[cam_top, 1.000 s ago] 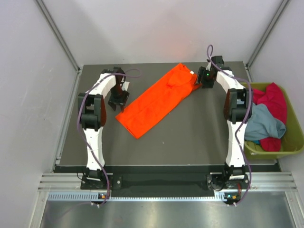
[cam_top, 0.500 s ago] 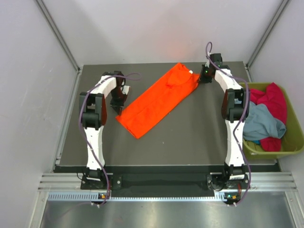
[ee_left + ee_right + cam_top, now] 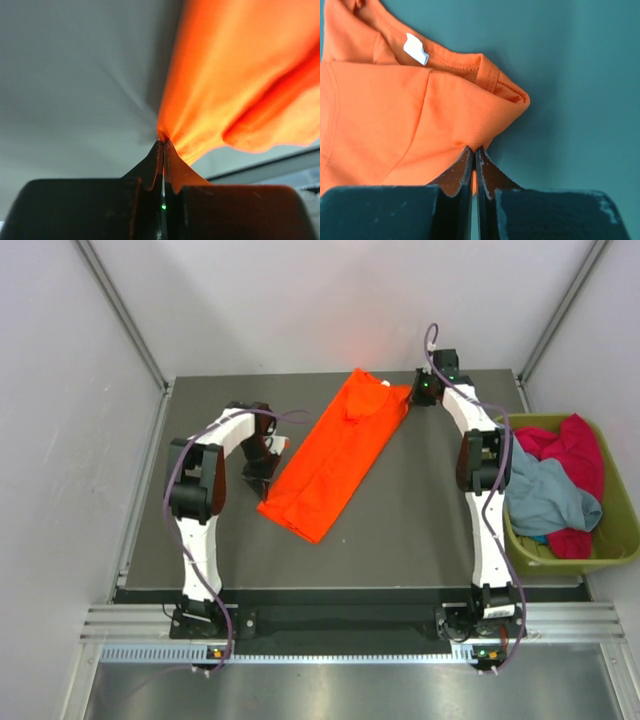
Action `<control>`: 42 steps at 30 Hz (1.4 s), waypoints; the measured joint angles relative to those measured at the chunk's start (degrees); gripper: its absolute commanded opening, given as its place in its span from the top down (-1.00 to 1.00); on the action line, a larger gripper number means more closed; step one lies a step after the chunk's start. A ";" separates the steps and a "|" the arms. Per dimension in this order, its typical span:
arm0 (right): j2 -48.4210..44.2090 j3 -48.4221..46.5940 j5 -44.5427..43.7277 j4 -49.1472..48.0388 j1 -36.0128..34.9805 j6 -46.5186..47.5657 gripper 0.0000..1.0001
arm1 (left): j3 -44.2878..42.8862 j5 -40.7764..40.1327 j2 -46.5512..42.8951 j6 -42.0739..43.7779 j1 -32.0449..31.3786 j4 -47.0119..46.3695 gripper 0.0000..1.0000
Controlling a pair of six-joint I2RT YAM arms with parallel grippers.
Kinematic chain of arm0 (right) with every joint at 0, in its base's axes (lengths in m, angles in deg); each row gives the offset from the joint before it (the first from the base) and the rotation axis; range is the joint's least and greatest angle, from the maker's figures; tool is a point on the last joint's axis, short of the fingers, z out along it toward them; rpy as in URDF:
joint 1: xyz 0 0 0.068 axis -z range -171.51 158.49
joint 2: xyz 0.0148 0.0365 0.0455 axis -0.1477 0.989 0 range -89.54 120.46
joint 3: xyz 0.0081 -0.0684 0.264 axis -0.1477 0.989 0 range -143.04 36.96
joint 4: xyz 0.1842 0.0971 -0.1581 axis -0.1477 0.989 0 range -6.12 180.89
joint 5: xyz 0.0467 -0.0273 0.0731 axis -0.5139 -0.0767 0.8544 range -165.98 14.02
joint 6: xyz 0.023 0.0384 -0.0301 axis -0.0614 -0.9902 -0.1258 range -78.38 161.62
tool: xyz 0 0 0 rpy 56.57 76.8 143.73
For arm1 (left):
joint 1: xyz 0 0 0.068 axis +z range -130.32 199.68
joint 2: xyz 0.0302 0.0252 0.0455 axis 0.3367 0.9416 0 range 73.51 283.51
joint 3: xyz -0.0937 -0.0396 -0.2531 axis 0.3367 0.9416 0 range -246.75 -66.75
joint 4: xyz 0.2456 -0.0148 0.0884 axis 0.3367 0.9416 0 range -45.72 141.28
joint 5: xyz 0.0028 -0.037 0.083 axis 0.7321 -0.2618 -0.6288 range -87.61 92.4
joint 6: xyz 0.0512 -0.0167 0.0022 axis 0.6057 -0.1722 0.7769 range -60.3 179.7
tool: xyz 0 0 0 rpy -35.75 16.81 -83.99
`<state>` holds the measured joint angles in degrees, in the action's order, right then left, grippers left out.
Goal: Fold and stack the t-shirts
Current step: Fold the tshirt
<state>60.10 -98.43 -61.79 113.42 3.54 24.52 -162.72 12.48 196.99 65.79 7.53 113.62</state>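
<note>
On the dark desk (image 3: pixel 420 525), left side: left gripper (image 3: pixel 266 476) sits at the near-left corner of the orange t-shirt (image 3: pixel 335 455). From above, its fingertips show at the shirt's corner. The left wrist view settles it: the left gripper (image 3: pixel 163 145) is pinched fully together on a peak of the shirt's edge, and the orange cloth (image 3: pixel 235 75) rises away from it and is cut off at the top and right of the frame. Mid-desk, the shirt lies as a long folded strip running diagonally from near-left to far-right, collar at the far end. At that far end the right gripper (image 3: pixel 410 403) meets the cloth. In its wrist view the right gripper (image 3: pixel 474 151) is closed tight on the fabric's edge below the collar fold, near a white label (image 3: pixel 415 49), and the shirt (image 3: pixel 395 115) runs out of frame on the left. Far right, beside the desk, the olive-green bin (image 3: pixel 590 560) holds a grey-blue t-shirt (image 3: pixel 545 495) bunched with magenta-red cloth (image 3: pixel 572 445). Cannot tell whether the magenta is one shirt or two. The bin's floor is hidden.
</note>
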 measured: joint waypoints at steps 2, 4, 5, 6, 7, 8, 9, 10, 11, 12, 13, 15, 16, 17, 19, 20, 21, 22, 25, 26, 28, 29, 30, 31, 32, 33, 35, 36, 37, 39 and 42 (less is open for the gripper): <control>1.18 -1.49 0.20 -0.83 -0.39 -0.46 1.00 | 1.73 1.01 -1.64 0.02 -2.14 0.33 1.00; 2.45 -2.86 0.46 -1.70 -0.83 -0.98 1.00 | 3.52 1.99 -3.37 0.00 -4.46 0.48 1.00; 2.95 -3.43 0.59 -2.27 -1.14 -1.20 1.00 | 4.31 2.32 -4.15 -0.02 -5.49 0.63 1.00; 3.34 -3.50 0.66 -2.73 -1.44 -1.55 1.00 | 5.01 2.58 -4.81 0.00 -6.38 0.74 1.00; 3.67 -3.65 0.74 -3.17 -1.73 -1.81 1.00 | 5.92 2.86 -5.68 0.00 -7.39 0.76 1.00; 4.02 -3.96 0.90 -3.54 -2.01 -2.12 1.00 | 6.88 3.08 -6.54 -0.02 -8.20 0.79 1.00; 4.57 -4.48 0.98 -3.78 -2.34 -2.56 1.00 | 7.76 3.30 -7.37 0.00 -8.81 0.79 1.00; 4.90 -4.94 1.09 -4.07 -2.58 -2.73 1.00 | 8.70 3.48 -8.17 0.00 -9.29 0.83 1.00; 5.44 -5.49 1.20 -4.46 -2.84 -3.08 1.00 | 9.46 3.63 -8.83 0.00 -9.81 0.85 1.00; 5.81 -5.97 1.42 -4.83 -3.10 -3.41 1.00 | 10.32 3.93 -9.57 0.00 -10.40 0.85 1.00; 6.27 -6.56 1.60 -5.11 -3.32 -3.72 1.00 | 11.02 4.09 -10.19 0.00 -11.04 0.83 1.00; 7.02 -7.37 1.88 -6.10 -3.69 -4.39 1.00 | 12.07 4.35 -10.97 0.00 -12.48 0.87 1.00; 7.32 -7.74 1.95 -6.43 -3.87 -4.66 1.00 | 12.39 4.61 -11.15 0.00 -13.55 0.90 1.00; 7.65 -8.22 2.03 -6.78 -4.07 -5.09 1.00 | 12.50 4.76 -11.15 0.00 -14.62 0.90 1.00; 8.35 -8.98 2.12 -7.74 -4.33 -5.73 1.00 | 12.59 5.35 -11.15 0.02 -16.92 0.85 1.00; 8.63 -9.31 2.14 -8.37 -4.44 -6.10 1.00 | 12.59 5.64 -11.15 0.02 -18.05 0.85 1.00; 8.96 -9.64 2.19 -8.83 -4.52 -6.40 1.00 | 12.59 5.88 -11.15 0.02 -19.06 0.81 1.00; 9.42 -10.16 2.23 -9.35 -4.66 -6.64 1.00 | 12.59 6.12 -11.15 0.02 -20.06 0.83 1.00; 10.71 -10.99 2.49 -11.21 -4.79 -7.63 1.00 | 12.59 7.04 -11.13 0.00 -22.60 0.81 1.00; 11.02 -11.02 2.67 -11.67 -4.81 -8.11 1.00 | 12.59 7.13 -11.10 0.00 -23.37 0.79 1.00; 11.43 -11.19 3.21 -12.96 -4.85 -9.03 1.00 | 12.59 7.30 -11.08 0.00 -24.30 0.76 1.00; 11.56 -11.30 3.43 -13.35 -4.92 -9.40 1.00 | 12.59 7.34 -11.08 -0.02 -24.63 0.76 1.00; 11.69 -11.34 3.58 -13.86 -4.98 -9.62 1.00 | 12.59 7.41 -11.08 -0.02 -24.81 0.74 1.00; 11.80 -11.41 3.72 -14.10 -5.09 -9.92 0.90 | 12.59 7.45 -11.06 -0.04 -25.07 0.74 1.00; 11.87 -11.43 3.78 -14.21 -5.18 -10.08 0.78 | 12.59 7.43 -11.06 -0.11 -25.29 0.74 1.00; 11.93 -11.43 3.91 -14.34 -5.29 -10.25 0.64 | 12.59 7.37 -11.04 -0.17 -25.42 0.74 1.00; 12.20 -11.76 4.39 -15.04 -5.46 -10.82 0.19 | 12.59 7.04 -10.82 -0.31 -25.75 0.76 0.78; 12.20 -11.87 4.90 -15.52 -5.51 -10.91 0.07 | 12.59 6.78 -10.69 -0.31 -25.94 0.74 0.66; 12.20 -12.07 5.40 -15.78 -5.55 -10.88 -0.12 | 12.59 6.38 -10.58 -0.52 -26.16 0.76 0.57; 12.17 -12.04 6.93 -16.65 -5.53 -10.82 -0.22 | 12.57 5.38 -10.58 -0.81 -26.29 0.79 0.39; 10.27 -9.09 9.62 -16.90 -5.35 -11.02 -0.35 | 12.04 3.43 -10.58 -0.81 -26.43 0.96 0.07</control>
<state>70.38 -107.53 -52.17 96.53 -1.81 13.50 -150.67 15.91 186.41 64.98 -18.89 114.58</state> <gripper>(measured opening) 0.651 0.360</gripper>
